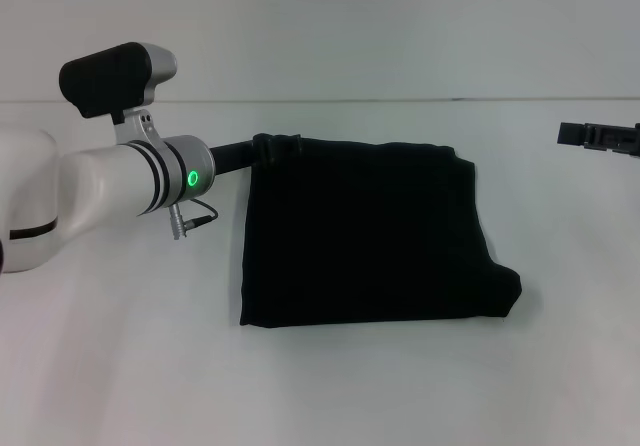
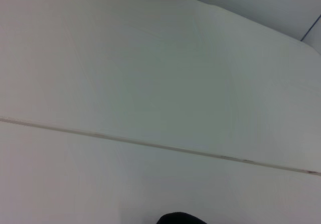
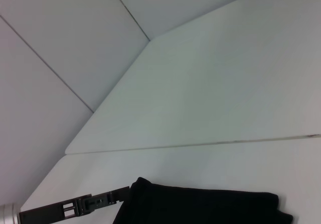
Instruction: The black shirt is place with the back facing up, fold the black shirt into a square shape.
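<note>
Left claw (image 1: pixel 262 149): you find it at the far left corner of the black shirt (image 1: pixel 365 236), its dark fingers lost against the fabric bunched there. You cannot tell how far it is open, nor whether it has hold of the cloth.

Right claw (image 1: pixel 575 133): at the far right edge of the head view, well apart from the shirt, raised over the tabletop (image 1: pixel 400 386). You see only its dark frame; its opening cannot be told, and nothing shows in it.

Black shirt: lies flat in the middle of the tabletop, already a roughly square block. The near edge and left edge run fairly straight. The right side slants, and a loose corner juts out at the near right.

Risks, as a judgement:
- If the left claw snags cloth as it pulls away, you may drag the far left corner and spoil the square.
- If it lifts only the top layer, the fold beneath could slide open.
- The jutting near right corner may be left out of the shape unless tucked in.
- Black fingers on black fabric make contact hard for you to confirm.

Markings: none readable. Shirt plain. A green light (image 1: pixel 191 178) glows on the left wrist.
</note>
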Tool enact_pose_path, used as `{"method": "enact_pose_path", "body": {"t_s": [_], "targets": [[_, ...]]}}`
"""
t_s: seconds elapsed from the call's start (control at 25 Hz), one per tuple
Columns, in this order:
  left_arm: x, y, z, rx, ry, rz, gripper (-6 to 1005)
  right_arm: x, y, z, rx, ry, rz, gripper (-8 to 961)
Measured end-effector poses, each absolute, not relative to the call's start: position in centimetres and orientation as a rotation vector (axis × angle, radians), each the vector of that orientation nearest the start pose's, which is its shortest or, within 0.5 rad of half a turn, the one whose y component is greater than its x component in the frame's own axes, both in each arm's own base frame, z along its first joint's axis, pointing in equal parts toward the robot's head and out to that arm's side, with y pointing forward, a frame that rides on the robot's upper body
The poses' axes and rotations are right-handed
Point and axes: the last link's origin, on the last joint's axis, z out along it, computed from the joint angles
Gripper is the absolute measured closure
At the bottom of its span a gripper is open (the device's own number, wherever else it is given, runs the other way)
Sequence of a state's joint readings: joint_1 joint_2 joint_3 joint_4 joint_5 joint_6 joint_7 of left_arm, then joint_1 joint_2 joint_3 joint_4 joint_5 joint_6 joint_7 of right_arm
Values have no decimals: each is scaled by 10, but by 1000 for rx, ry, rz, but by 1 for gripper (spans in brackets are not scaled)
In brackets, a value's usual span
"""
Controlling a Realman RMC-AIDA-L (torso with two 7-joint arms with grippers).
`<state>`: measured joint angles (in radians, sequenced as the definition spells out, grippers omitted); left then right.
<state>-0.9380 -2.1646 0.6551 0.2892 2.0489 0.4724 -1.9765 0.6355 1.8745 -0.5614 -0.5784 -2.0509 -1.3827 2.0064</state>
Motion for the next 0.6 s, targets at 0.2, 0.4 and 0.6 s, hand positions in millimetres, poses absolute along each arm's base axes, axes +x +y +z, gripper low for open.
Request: {"method": "enact_pose_path", "body": {"t_s": [0.2,0.4,0.6], "targets": [[-226,451,-77,-1942,-1375,-473,80,290,394,91,-2262,1341,694,163],[-224,446,-84,-1964,-1399,-474,30,290,394,91,-2263,1335,692,163],[-222,446,-85,-1969,-1404,-481,36,290,394,89,-2267,1330,688,162]]}}
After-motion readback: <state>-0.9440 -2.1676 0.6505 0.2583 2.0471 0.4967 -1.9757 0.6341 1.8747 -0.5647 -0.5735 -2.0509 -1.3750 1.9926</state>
